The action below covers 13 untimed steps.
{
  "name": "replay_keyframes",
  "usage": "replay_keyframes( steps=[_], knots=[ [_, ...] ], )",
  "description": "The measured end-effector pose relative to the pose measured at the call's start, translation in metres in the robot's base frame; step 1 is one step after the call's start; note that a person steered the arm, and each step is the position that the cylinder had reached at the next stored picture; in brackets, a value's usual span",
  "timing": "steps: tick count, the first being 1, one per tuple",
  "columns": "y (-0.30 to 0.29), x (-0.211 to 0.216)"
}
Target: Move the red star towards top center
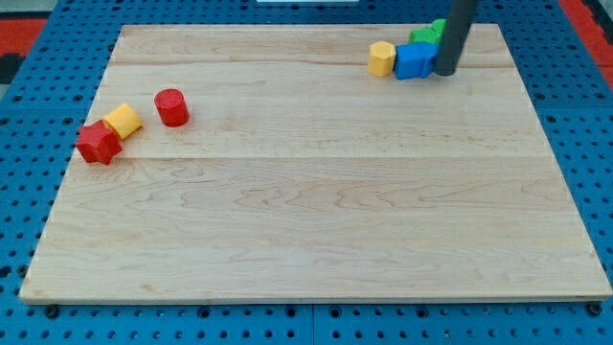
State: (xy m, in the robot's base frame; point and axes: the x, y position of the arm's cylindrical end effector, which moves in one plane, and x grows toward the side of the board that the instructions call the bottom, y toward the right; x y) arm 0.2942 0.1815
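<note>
Red star (98, 143) rests at the table's (306, 240) left edge, touching a yellow block (124, 120); my tip (445, 72), a bare rod with no jaws, stands beside the blue block (414, 61) at top right; pushing appears not yet begun.

Red star (98, 143) flat at the board's left edge, view's left.

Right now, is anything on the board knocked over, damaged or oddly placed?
Nothing stands out. Red star, yellow block and red cylinder sit at the view's left; yellow, blue and green blocks cluster top right beside my tip.
</note>
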Motion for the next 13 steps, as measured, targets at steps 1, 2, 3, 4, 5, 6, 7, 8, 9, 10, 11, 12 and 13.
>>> replay_keyframes(
  steps=[1, 2, 3, 4, 5, 6, 7, 8, 9, 10, 11, 12, 13],
  knots=[
    [0.043, 0.074],
    [-0.008, 0.193],
    [-0.151, 0.256],
    [-0.318, 0.262],
    [-0.406, 0.224],
    [-0.455, 0.189],
    [-0.455, 0.168],
    [-0.455, 0.134],
    [-0.452, 0.115],
    [-0.427, 0.1],
    [-0.406, 0.071],
    [-0.385, 0.05],
    [-0.34, 0.05]
  ],
)
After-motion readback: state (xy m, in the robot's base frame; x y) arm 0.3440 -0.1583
